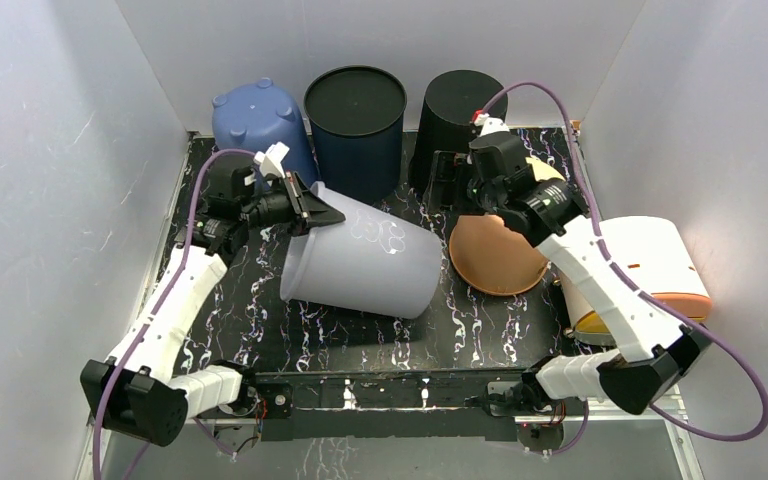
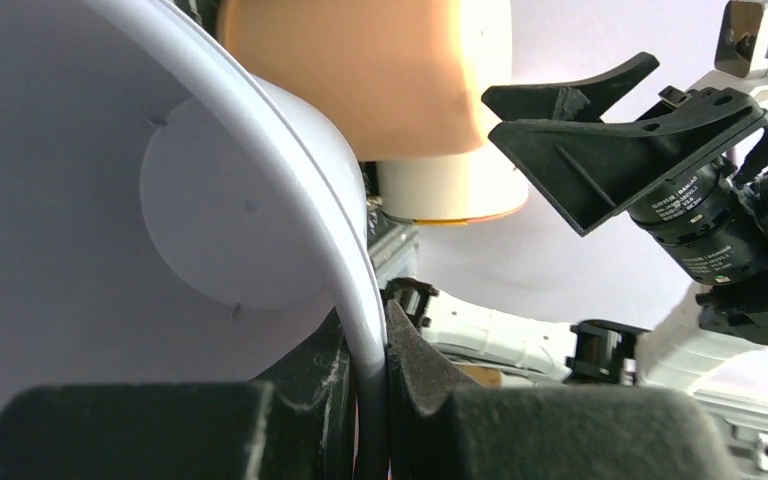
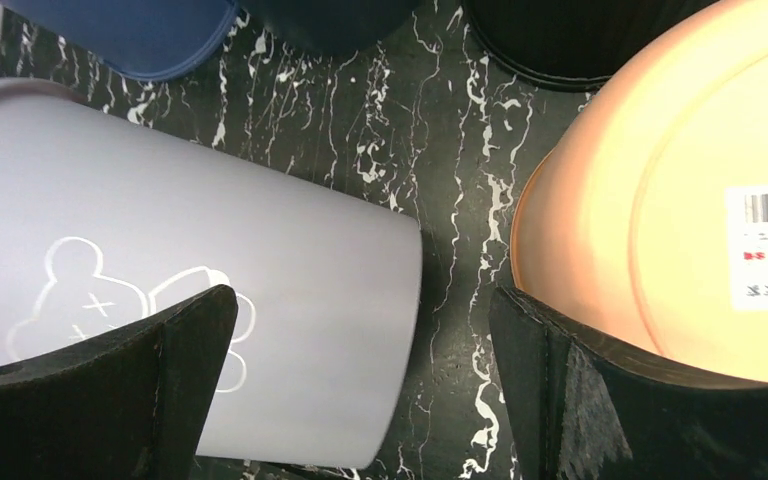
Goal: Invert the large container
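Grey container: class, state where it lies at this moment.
In the top view the grey container lies on its side mid-table, its rim pinched by the left claw, the orange tub to its right.

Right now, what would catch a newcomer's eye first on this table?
The large pale grey container lies on its side mid-table, with the left gripper shut on its rim. Just right of it in the top view, a peach bin stands upside down, and the right gripper hangs open above the gap between them.
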Controlling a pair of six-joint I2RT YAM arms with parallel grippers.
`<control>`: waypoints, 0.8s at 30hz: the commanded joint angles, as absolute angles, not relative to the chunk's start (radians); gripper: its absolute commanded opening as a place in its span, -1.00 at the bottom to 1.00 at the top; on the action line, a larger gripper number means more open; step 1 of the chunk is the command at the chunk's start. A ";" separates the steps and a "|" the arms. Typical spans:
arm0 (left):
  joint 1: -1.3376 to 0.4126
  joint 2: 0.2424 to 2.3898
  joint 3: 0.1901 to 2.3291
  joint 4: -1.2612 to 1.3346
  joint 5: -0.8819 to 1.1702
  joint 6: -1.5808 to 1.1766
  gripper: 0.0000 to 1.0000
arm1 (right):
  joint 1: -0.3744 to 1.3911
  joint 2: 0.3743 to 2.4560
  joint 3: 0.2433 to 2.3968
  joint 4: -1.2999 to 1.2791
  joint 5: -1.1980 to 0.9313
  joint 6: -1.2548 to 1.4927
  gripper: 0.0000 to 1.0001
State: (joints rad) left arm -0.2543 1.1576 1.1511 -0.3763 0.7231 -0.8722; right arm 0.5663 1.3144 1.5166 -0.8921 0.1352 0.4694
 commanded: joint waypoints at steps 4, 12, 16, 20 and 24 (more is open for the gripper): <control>-0.297 1.117 0.991 0.041 0.850 -1.096 -1.00 | 0.559 1.248 1.545 -0.853 0.181 0.509 0.96; -0.300 1.150 0.956 -0.157 0.776 -0.892 -0.72 | 0.560 1.213 1.497 -0.856 0.115 0.540 0.96; -0.299 1.171 0.979 -0.282 0.744 -0.788 -0.13 | 0.560 1.181 1.440 -0.873 0.064 0.562 0.96; -0.299 1.182 1.022 -0.410 0.679 -0.677 0.07 | 0.559 1.135 1.356 -0.873 0.016 0.603 0.96; -0.300 1.203 1.094 -0.547 0.604 -0.559 0.14 | 0.559 1.100 1.296 -0.876 -0.007 0.629 0.96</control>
State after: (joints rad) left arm -0.2966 1.2045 0.9962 -0.3836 0.6746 -0.7174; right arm 0.5617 1.1484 1.3304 -0.8978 0.0322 0.5858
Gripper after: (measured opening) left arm 0.561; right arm 0.981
